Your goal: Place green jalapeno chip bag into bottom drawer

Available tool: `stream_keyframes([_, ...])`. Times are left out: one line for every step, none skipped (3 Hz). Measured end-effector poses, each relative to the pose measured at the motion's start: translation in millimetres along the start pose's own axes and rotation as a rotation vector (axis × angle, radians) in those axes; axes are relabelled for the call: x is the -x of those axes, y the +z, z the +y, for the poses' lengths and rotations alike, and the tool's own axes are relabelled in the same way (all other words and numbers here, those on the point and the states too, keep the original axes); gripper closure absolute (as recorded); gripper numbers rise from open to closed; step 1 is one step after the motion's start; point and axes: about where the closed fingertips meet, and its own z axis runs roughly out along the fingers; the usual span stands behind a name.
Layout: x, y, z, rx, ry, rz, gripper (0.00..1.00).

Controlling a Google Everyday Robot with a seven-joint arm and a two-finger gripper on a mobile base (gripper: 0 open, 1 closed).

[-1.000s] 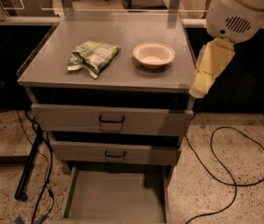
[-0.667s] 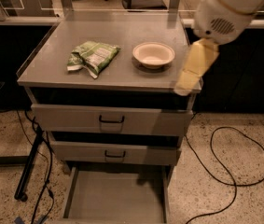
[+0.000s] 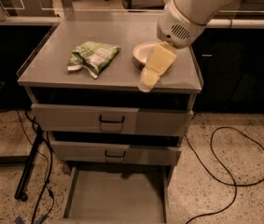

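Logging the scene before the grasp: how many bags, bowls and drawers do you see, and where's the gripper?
chip bag: 1
bowl: 1
drawers: 3, bottom drawer open
Total: 5
gripper above the cabinet top, front right, before the bowl.

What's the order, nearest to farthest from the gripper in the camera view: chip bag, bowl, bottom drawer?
The gripper hangs over the cabinet top's front right.
1. Cream bowl, just behind it.
2. Green jalapeno chip bag, farther left on the top.
3. Bottom drawer, open, well below.
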Motion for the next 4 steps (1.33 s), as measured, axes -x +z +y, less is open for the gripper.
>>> stream_keyframes([0.6,1.4,0.1,0.005,0.0,-0.003,0.0])
stream_keyframes([7.7,15.8,4.4,-0.002,0.023,-0.014,0.0])
stream_keyframes([27.5,46.7,-16.6,-0.028,0.048,-0.002,0.0])
stream_keyframes([55.2,87.3,-54.0,-0.023,0.058,0.013,0.0])
